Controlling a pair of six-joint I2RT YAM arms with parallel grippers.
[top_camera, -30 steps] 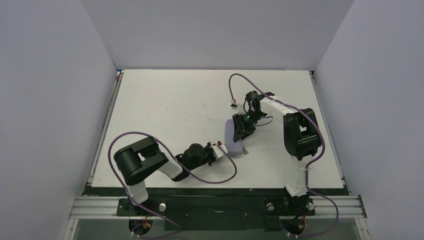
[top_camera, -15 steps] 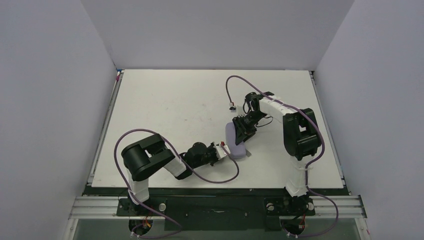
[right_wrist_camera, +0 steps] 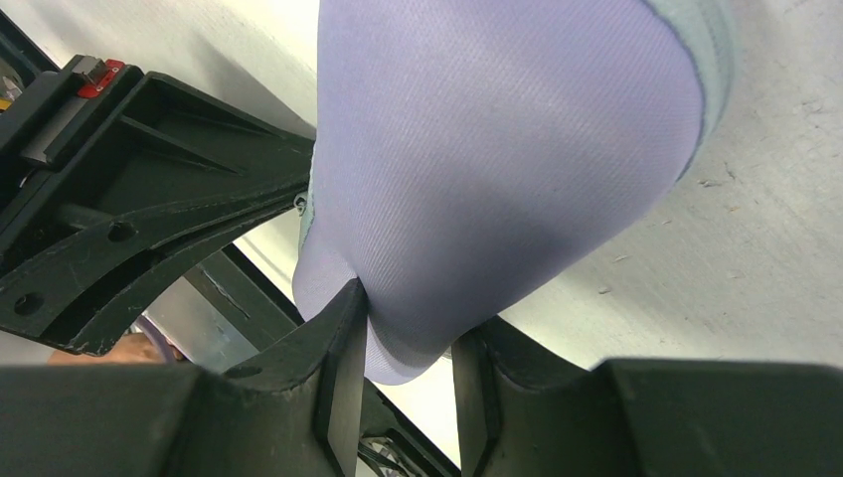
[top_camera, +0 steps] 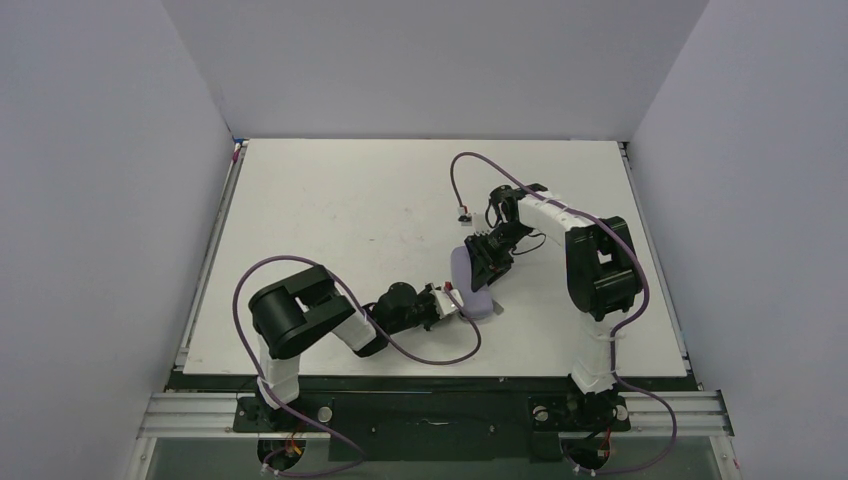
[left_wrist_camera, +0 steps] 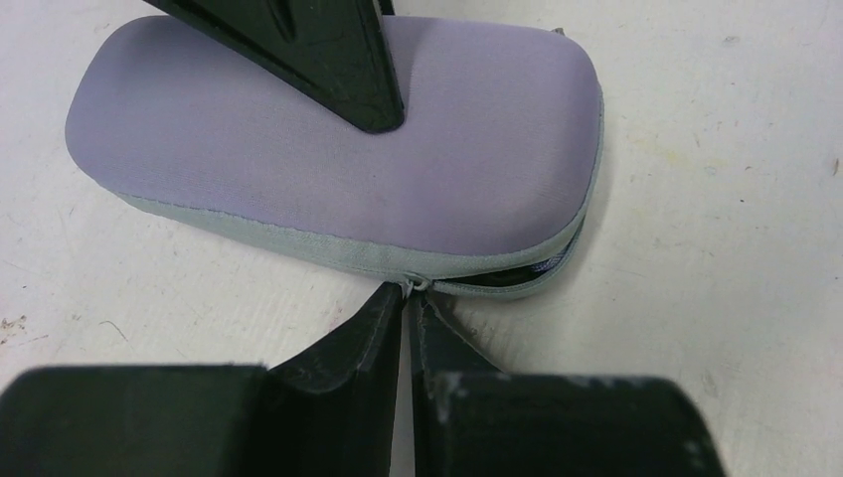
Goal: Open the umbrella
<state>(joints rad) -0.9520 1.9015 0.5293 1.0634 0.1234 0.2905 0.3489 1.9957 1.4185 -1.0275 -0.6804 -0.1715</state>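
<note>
A lavender zip case [top_camera: 471, 287] with a grey zipper band lies on the white table [top_camera: 330, 210]. The umbrella itself does not show. My left gripper [left_wrist_camera: 410, 296] is shut on the small zipper pull [left_wrist_camera: 412, 285] at the case's near side. Right of the pull the zip gapes a little [left_wrist_camera: 532, 274], dark inside. My right gripper [right_wrist_camera: 408, 338] is shut on the middle of the case [right_wrist_camera: 497, 149], pinching the fabric. Its finger [left_wrist_camera: 318, 50] lies across the top of the case [left_wrist_camera: 328, 149] in the left wrist view. In the top view the left gripper [top_camera: 455, 303] and right gripper [top_camera: 480, 273] meet at the case.
A purple cable [top_camera: 460, 185] loops from the right arm over the table, ending in a small connector [top_camera: 462, 211]. The left arm's cable [top_camera: 440, 355] curves near the table's front edge. Grey walls enclose the table on three sides.
My left arm has moved slightly right, its gripper still holding the pull at the case's near side. The right gripper has turned slightly and the case has shifted with it.
</note>
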